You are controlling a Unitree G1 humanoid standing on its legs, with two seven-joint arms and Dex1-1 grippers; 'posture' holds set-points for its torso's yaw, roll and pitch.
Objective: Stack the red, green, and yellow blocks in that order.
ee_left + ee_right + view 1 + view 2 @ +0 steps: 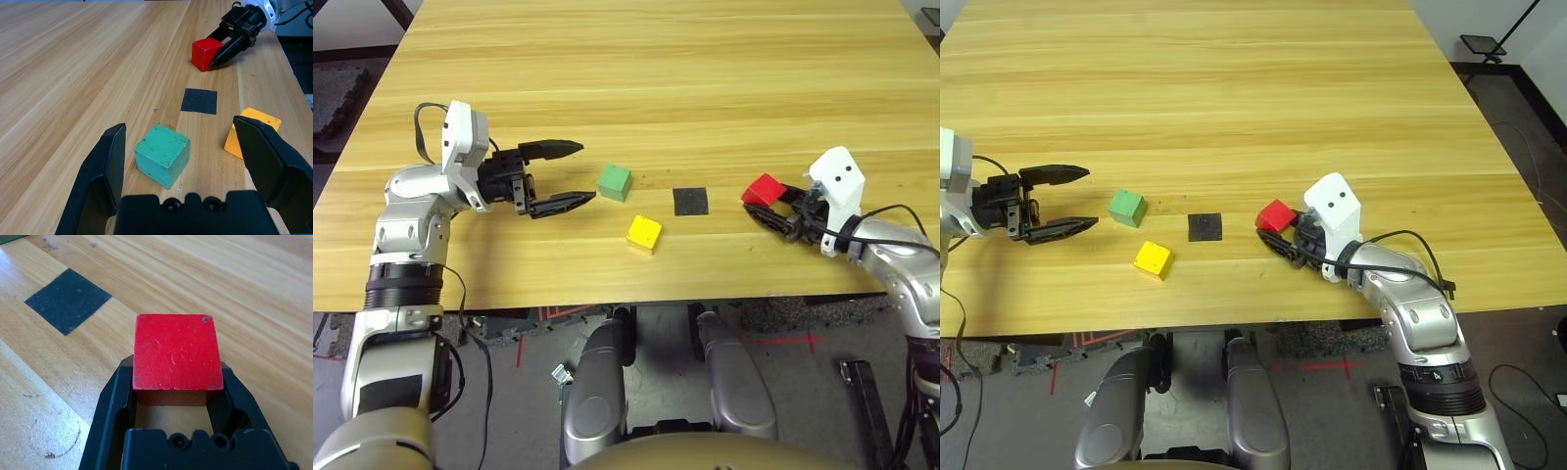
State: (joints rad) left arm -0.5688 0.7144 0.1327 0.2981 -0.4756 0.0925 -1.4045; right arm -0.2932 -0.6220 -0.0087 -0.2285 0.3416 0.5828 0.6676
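Three small matte cubes on the pale wooden table (pixel 705 59): one yellow cube (pixel 644 233) nearest the front edge, one green cube (pixel 614 182) beyond it, just ahead of the left gripper (pixel 576 173), whose two black fingers stand wide apart. One flat black square patch (pixel 690 201) lies between the green cube and the one red cube (pixel 764 189). The right gripper (pixel 766 210) pinches the red cube between its two fingers.

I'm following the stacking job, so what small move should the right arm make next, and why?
Probably lift the red block slightly and carry it toward the black patch. The right gripper is shut on it, and red goes at the bottom; green block and yellow block lie loose.
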